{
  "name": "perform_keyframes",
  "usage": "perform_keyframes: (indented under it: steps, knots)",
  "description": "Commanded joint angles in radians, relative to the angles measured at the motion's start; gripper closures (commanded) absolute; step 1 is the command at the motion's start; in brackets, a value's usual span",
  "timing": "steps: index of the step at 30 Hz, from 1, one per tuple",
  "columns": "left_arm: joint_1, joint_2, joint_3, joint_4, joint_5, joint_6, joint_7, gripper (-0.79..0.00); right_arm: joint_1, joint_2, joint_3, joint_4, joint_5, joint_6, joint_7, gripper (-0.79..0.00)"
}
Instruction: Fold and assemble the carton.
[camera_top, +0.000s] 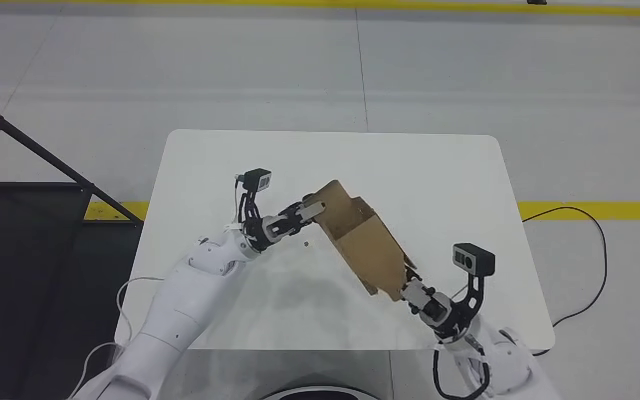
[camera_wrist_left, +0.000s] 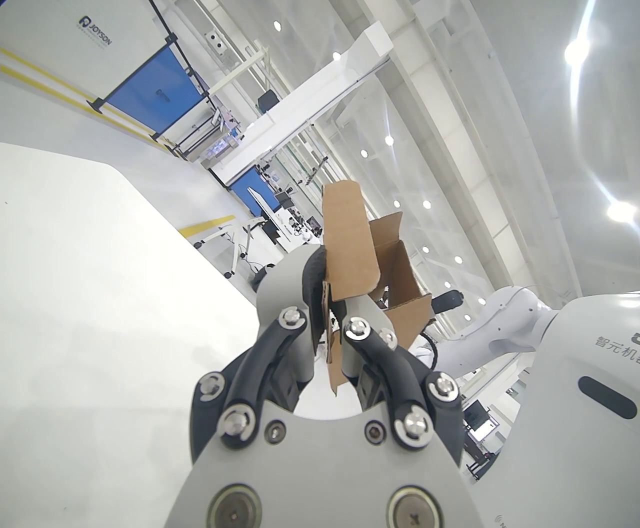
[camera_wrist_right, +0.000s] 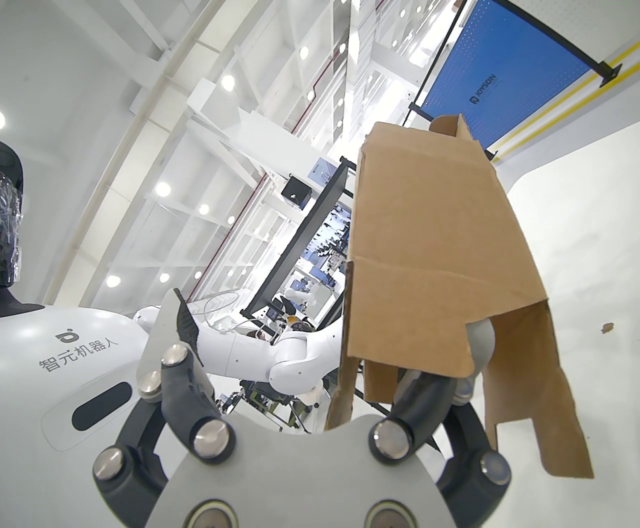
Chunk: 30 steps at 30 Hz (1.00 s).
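The brown carton (camera_top: 360, 240) is held tilted above the middle of the white table (camera_top: 450, 170), partly opened into a tube with loose flaps at both ends. My left gripper (camera_top: 312, 212) is at its far-left end, shut on an end flap (camera_wrist_left: 350, 245), with the fingertips (camera_wrist_left: 312, 305) pinching the cardboard. My right gripper (camera_top: 410, 285) is at the near-right end of the carton (camera_wrist_right: 430, 240) and stands wide open. One finger (camera_wrist_right: 180, 320) is outside in free air. The other finger (camera_wrist_right: 477, 340) sits inside behind a hanging flap.
A small brown scrap (camera_wrist_right: 607, 327) lies on the table near the carton. A black frame (camera_top: 40, 240) stands off the table's left side and a black cable (camera_top: 590, 260) runs off its right edge. Bare tabletop lies all around the carton.
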Motion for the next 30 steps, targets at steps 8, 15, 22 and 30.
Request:
perform_keyframes:
  steps: [8, 15, 22, 30]
  knots:
    - [0.005, 0.004, 0.0, -0.006, -0.007, 0.0, 0.0, 0.0, -0.011, 0.0, 0.014, 0.001, 0.0, -0.003, -0.013, -0.785]
    - [0.003, 0.004, 0.003, -0.01, -0.02, 0.0, 0.0, 0.0, -0.004, 0.0, 0.009, 0.002, -0.023, 0.015, 0.004, -0.785]
    - [-0.006, 0.0, 0.012, 0.004, -0.03, 0.0, 0.0, 0.0, -0.01, -0.003, 0.007, -0.014, -0.109, 0.023, -0.03, -0.785]
    - [-0.022, -0.008, 0.015, 0.048, -0.049, 0.0, 0.0, 0.0, -0.027, -0.006, 0.002, -0.036, -0.202, -0.02, -0.067, -0.785]
